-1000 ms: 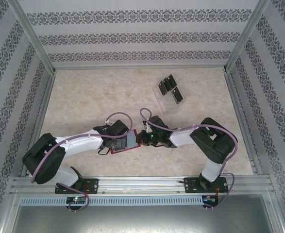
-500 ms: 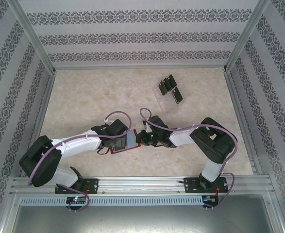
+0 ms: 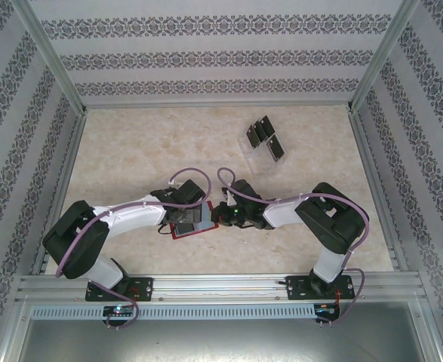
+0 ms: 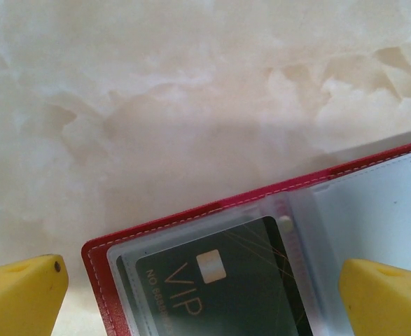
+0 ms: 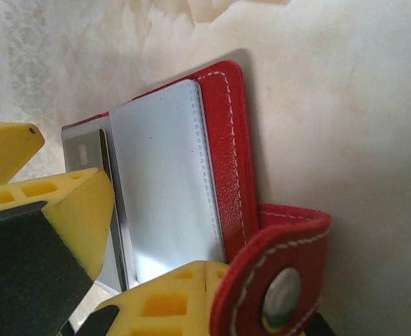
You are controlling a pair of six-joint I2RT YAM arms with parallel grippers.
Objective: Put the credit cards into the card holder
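The card holder (image 3: 196, 227), a red wallet, lies open on the table between both arms. One black credit card (image 4: 223, 287) marked VIP sits inside its clear sleeve. My left gripper (image 4: 205, 304) hovers open right above that sleeve, one yellow fingertip (image 4: 19, 294) off each side of the card. My right gripper (image 5: 205, 276) is shut, tips pinching the right edge of the card holder (image 5: 230, 140). The red snap tab (image 5: 286, 273) curls against its side. More black credit cards (image 3: 265, 139) stand at the far right.
A clear plastic slotted stand (image 3: 257, 157) carries the far cards. Patterned walls and metal rails (image 3: 213, 285) box in the marble-look table (image 3: 130, 151). Both arms meet at the table's middle front.
The left arm has shifted a little farther over the wallet, its elbow moving right. The right arm and the wallet stay where they were.
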